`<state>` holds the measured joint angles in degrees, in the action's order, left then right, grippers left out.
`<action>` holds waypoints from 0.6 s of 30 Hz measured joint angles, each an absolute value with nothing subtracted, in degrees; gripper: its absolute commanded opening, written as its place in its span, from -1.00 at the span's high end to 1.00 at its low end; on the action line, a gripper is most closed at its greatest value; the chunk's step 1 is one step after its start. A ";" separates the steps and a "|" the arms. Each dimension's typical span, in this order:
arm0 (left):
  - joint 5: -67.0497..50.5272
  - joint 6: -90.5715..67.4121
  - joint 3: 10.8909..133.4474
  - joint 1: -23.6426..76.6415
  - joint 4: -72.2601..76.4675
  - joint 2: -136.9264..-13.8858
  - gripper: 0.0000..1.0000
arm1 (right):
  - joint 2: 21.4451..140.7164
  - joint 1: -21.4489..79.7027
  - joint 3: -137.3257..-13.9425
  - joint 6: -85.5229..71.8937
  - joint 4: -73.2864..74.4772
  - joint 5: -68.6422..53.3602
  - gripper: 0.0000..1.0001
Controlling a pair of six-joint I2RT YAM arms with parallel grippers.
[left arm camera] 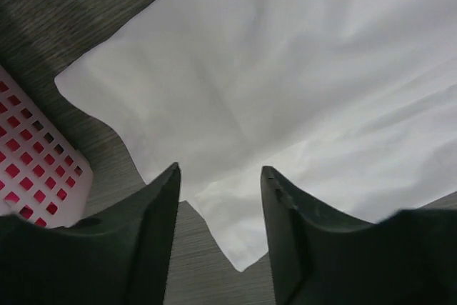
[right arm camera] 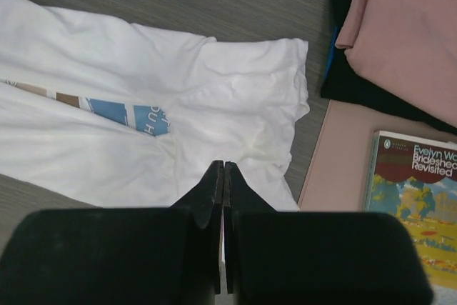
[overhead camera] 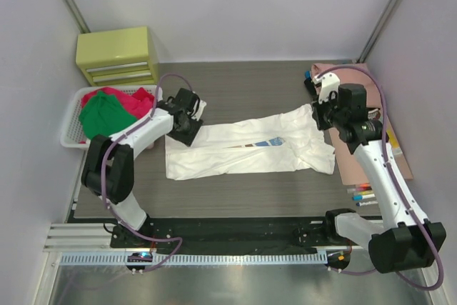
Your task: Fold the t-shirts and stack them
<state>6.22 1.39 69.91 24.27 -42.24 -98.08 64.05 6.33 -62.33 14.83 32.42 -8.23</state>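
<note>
Top: white t-shirt (overhead camera: 250, 149) lay flat on the counter (overhead camera: 250, 91), folded into a long strip. Its long axis ran left-right, with the right end slightly further back. Left end effector (overhead camera: 190, 116) was over its left end, right end effector (overhead camera: 319, 116) over its right.

Left wrist: fingers part open with nothing between them, shirt corner just past the tips (basket (left arm camera: 36, 176) alongside).

Right wrist: fingers pressed together above the shirt's edge; no cloth was nipped. This view also showed the book (right arm camera: 421, 191) and the salmon-pink shirt (right arm camera: 407, 33).
</note>
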 measured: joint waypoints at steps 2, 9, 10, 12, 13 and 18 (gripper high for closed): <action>6.26 1.93 69.14 24.27 -41.41 -95.83 1.00 | 61.82 6.33 -60.03 14.79 33.47 -8.01 0.99; 7.29 2.61 65.78 24.27 -38.09 -88.18 0.99 | 60.77 6.33 -54.35 14.70 37.74 -8.08 0.98; 7.35 2.63 65.36 24.27 -37.78 -87.64 1.00 | 60.77 6.33 -54.26 14.61 38.22 -8.29 0.99; 7.31 2.66 64.84 24.27 -37.60 -86.98 0.99 | 61.39 6.33 -54.26 14.20 38.26 -8.71 0.98; 7.25 2.66 64.73 24.27 -37.56 -86.83 1.00 | 62.26 6.33 -54.26 14.00 38.04 -8.93 0.98; 5.39 2.26 64.69 24.27 -37.52 -88.47 0.99 | 74.13 6.33 -54.61 12.64 36.88 -10.98 0.99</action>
<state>5.39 2.26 64.69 24.27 -37.52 -88.47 74.13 6.33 -54.61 12.64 36.88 -10.98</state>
